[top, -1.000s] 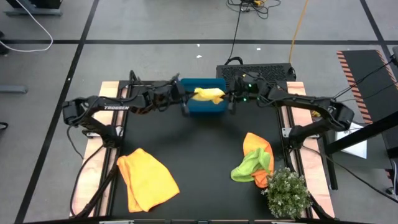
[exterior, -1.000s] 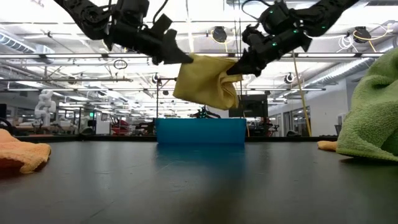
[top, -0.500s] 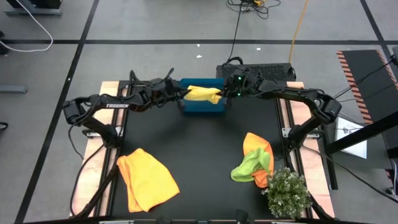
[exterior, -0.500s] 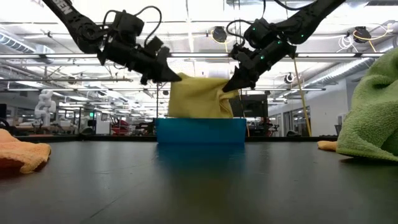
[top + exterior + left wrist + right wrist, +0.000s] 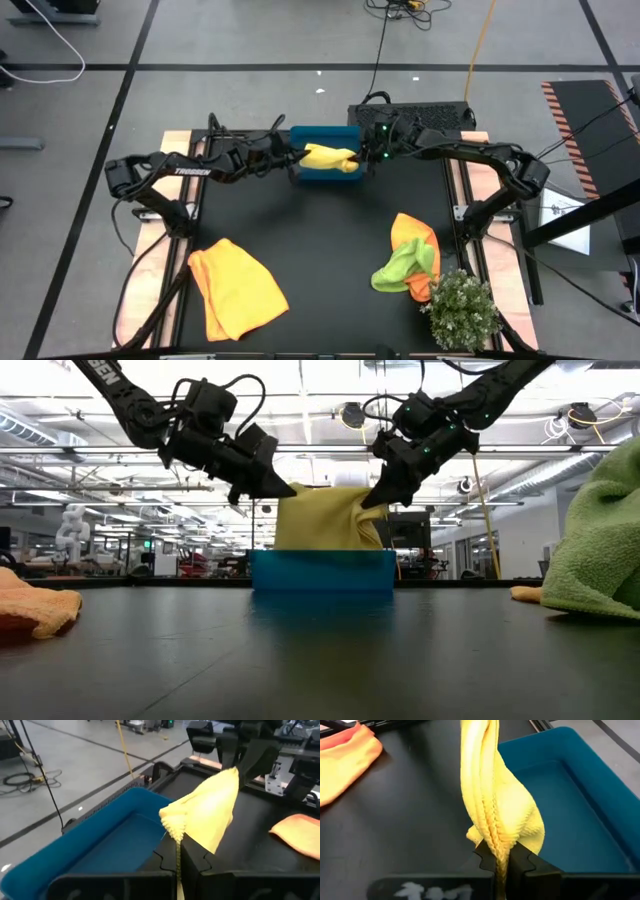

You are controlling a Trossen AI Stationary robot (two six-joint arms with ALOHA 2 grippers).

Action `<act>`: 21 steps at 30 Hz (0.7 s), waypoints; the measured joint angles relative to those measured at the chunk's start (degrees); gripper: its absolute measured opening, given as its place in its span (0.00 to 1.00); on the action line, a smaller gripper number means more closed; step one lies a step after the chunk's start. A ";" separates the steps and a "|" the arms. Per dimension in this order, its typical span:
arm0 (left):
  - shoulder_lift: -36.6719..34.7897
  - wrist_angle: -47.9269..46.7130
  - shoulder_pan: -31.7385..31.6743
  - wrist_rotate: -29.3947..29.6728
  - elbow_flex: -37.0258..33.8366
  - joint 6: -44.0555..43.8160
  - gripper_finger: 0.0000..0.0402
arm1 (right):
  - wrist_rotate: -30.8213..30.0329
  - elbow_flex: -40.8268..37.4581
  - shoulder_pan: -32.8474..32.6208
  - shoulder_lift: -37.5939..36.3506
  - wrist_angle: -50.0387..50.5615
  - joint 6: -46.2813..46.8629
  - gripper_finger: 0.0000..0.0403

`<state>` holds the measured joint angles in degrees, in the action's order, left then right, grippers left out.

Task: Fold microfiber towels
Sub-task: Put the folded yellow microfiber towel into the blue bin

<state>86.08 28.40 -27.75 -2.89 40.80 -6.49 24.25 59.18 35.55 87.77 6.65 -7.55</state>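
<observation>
A folded pale yellow towel (image 5: 328,157) hangs between my two grippers above the teal tray (image 5: 322,172) at the table's far edge. My left gripper (image 5: 298,156) is shut on its left end, my right gripper (image 5: 360,156) on its right end. In the low view the towel (image 5: 328,518) sags down behind the tray's near wall (image 5: 322,570). An orange towel (image 5: 237,288) lies crumpled at the near left. A lime green towel (image 5: 405,265) lies bunched on a second orange towel (image 5: 412,232) at the near right. My left gripper pinches the towel's left end (image 5: 175,831) between its two fingers, several layers at a folded edge, slanting down from the table's left. The towel stretches away toward the other gripper, clear of the table. My right gripper pinches the towel's right end (image 5: 497,845) between its two fingers, several layers bunched in pleats, slanting down from the table's right. The towel's lower edge hangs down toward the tray.
A small bushy green plant (image 5: 461,310) stands at the near right corner. A black box (image 5: 412,114) sits behind the table's far edge. The dark table middle (image 5: 330,240) lies bare between the towel heaps.
Both grippers have moved down and slightly toward the table's far edge with the yellow towel. The towel has sunk from hanging clear above the tray to sagging down behind the tray's near wall.
</observation>
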 joint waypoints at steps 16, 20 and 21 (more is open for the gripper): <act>0.00 -7.78 -0.66 3.18 0.11 -2.48 0.00 | -0.10 0.00 1.18 6.58 -1.61 1.06 0.00; 0.87 -7.72 -1.62 3.17 0.11 -2.63 0.00 | -0.76 0.00 2.18 7.86 -2.58 1.94 0.00; 1.33 -7.61 -1.98 2.99 0.11 -2.63 0.00 | -1.80 0.00 2.27 7.97 -2.53 1.95 0.00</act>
<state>87.41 20.79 -29.74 0.11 40.91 -9.13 22.45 59.18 37.82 95.74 4.12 -5.60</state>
